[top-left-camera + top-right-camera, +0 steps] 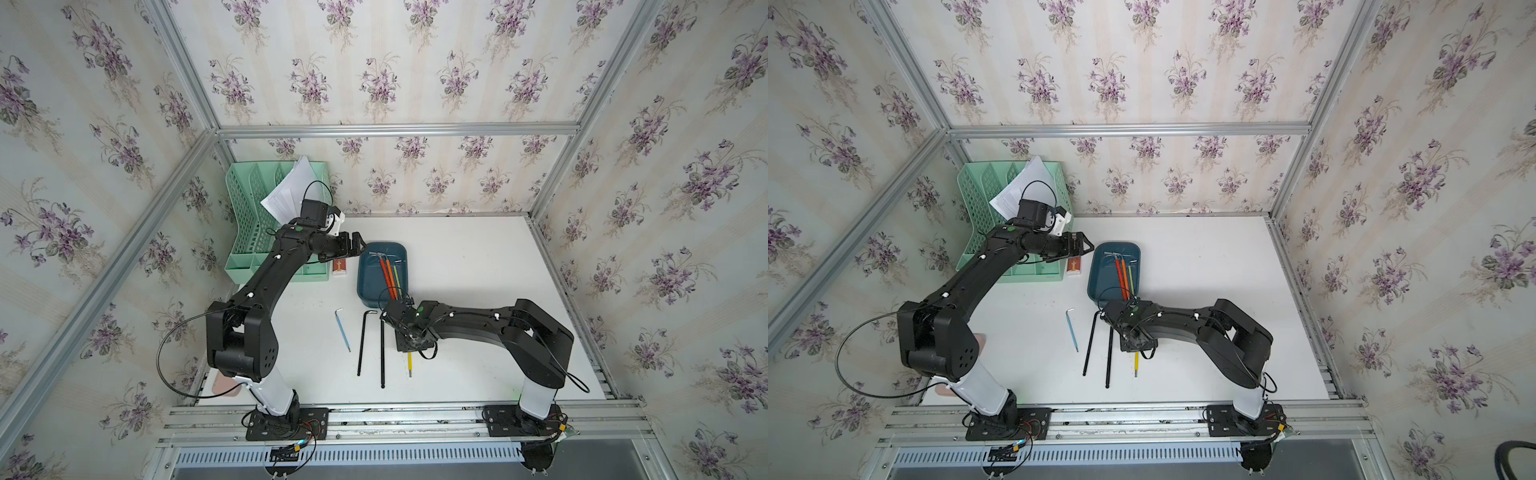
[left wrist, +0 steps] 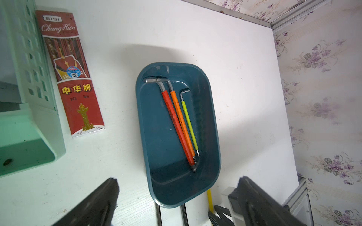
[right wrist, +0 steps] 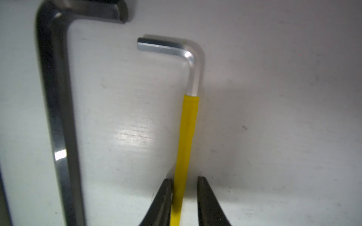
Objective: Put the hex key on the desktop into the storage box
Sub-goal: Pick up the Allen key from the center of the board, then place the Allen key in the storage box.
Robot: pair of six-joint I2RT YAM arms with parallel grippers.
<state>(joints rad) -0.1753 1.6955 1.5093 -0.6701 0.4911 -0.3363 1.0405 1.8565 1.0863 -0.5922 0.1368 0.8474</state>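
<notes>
Your right gripper (image 3: 185,197) is straddling the yellow hex key (image 3: 187,137), which is lying on the desktop (image 1: 478,291). One fingertip is touching its sleeve and the opposite one is standing a sliver off, so the jaws are nearly closed but not yet clamping. In both top views the wrist is hiding that key's bent end, leaving only its tail poking out at 6 o'clock; in the right wrist view the tail is running off the frame. The storage box (image 1: 365,286) is sitting at 12 o'clock of that gripper, holding a red hex key (image 2: 176,125), an orange hex key (image 2: 181,117) and a lime hex key (image 2: 189,125). Your left gripper (image 2: 178,181) is hanging by the box's 11 o'clock corner, jaws spread wide, gripping nothing. At 9 o'clock of the right gripper the inner black hex key (image 1: 382,361), the outer black hex key (image 1: 360,345) and a blue hex key (image 1: 343,330) are lying; from above, the gripper is covering the inner one's bend. A pinkish thing (image 1: 222,384) behind the left arm's base is showing too little to name.
</notes>
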